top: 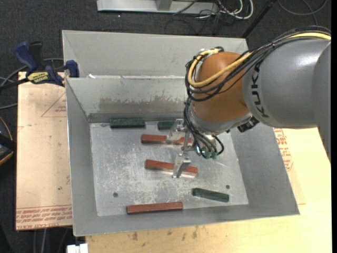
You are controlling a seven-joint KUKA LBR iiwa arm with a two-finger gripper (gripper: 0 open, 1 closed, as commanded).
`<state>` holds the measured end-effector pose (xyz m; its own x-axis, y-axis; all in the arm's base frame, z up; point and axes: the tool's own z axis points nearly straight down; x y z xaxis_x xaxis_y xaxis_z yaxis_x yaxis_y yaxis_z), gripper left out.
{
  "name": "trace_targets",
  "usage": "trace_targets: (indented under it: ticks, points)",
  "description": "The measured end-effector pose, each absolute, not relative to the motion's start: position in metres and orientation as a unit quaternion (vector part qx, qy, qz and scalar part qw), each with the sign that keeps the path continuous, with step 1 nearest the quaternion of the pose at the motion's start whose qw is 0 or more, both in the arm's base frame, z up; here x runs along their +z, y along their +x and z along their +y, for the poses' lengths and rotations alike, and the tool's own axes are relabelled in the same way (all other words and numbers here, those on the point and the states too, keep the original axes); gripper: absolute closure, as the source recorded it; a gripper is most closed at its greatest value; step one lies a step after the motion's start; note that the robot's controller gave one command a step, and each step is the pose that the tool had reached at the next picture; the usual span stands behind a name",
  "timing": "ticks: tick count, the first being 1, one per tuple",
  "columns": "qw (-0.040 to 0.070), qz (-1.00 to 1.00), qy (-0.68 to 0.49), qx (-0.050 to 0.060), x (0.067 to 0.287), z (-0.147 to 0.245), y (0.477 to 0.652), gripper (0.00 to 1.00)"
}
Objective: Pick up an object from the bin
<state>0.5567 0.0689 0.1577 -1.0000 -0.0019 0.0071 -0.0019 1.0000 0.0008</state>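
One red-brown bar (158,165), central in the bin (113,157), beneath the hand (181,170)

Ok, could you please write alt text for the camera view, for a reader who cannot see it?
The arm's end effector sits low over a red-brown bar in the middle of the grey metal bin. A second red-brown bar lies just beyond it; dark green bars and a longer red-brown bar lie scattered around.
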Motion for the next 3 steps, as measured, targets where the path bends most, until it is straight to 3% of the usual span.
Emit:
trace_targets:
  ticks: [1, 2, 3]
  points:
    - [0.0, -1.0, 0.0, -0.001, 0.162, 0.069, 0.559, 0.0]
    - [-0.005, -0.999, -0.041, -0.002, 0.078, 0.058, 0.575, 1.0]
    - [-0.005, -0.999, -0.042, -0.003, 0.078, 0.058, 0.575, 1.0]
